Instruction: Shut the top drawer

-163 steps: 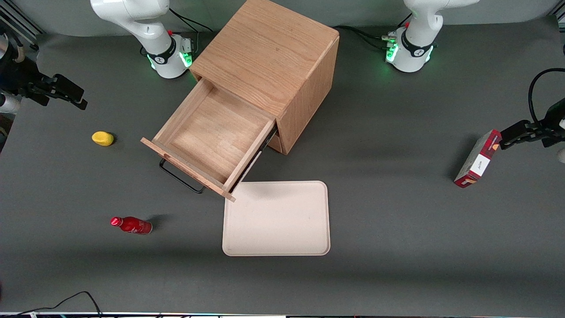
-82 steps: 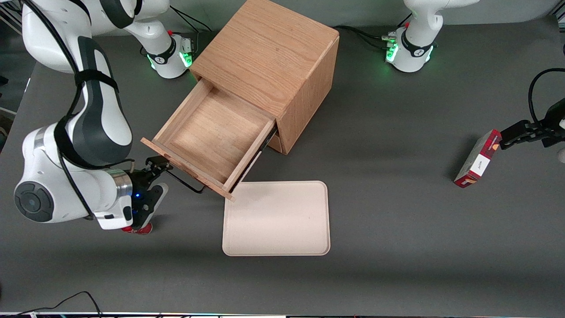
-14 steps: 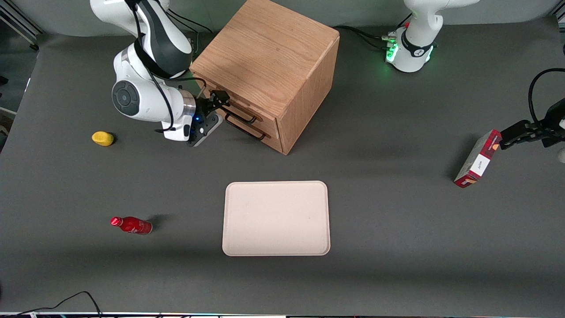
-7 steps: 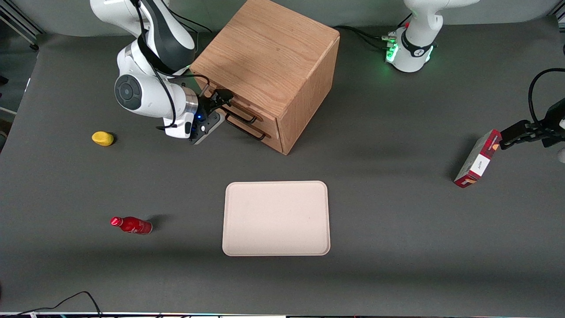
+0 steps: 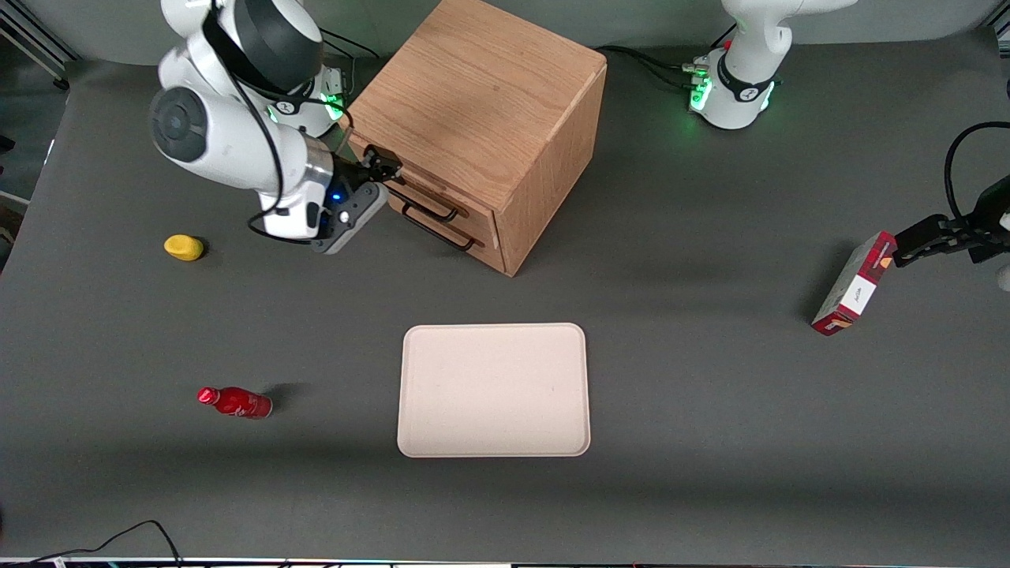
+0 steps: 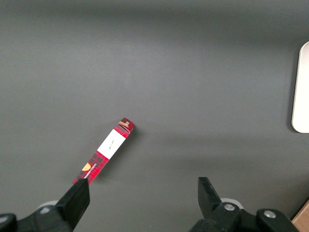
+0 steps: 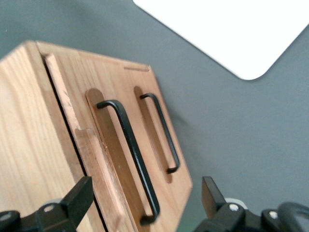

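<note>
Pulled back: gripper (image 5: 377,167) | fingers apart, empty | top drawer (image 7: 104,159) pushed shut, just ahead

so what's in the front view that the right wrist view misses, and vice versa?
Front only: yellow object, red bottle, red box, and the cabinet's top. Right wrist only: a close look at both black handles, top drawer's and lower. Both: the top drawer shut, the tray, and the open claw at the drawer front.
</note>
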Motion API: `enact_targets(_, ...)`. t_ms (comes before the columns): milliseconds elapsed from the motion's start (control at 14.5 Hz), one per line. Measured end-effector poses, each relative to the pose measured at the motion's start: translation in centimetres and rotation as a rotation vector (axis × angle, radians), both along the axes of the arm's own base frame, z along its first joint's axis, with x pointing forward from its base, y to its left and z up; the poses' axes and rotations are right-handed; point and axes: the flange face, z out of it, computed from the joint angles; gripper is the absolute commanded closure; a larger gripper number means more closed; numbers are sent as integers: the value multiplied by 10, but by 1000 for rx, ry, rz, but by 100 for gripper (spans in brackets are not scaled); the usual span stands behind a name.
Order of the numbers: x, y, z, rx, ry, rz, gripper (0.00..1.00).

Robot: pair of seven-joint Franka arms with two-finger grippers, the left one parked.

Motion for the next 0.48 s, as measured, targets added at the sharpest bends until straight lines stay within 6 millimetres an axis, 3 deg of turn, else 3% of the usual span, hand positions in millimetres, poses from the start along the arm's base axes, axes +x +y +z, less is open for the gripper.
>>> enact_targets(207, 18, -29, 69, -85, -100, -2, 0)
enact_targets(483, 11, -80, 168, -183, -231, -159, 0)
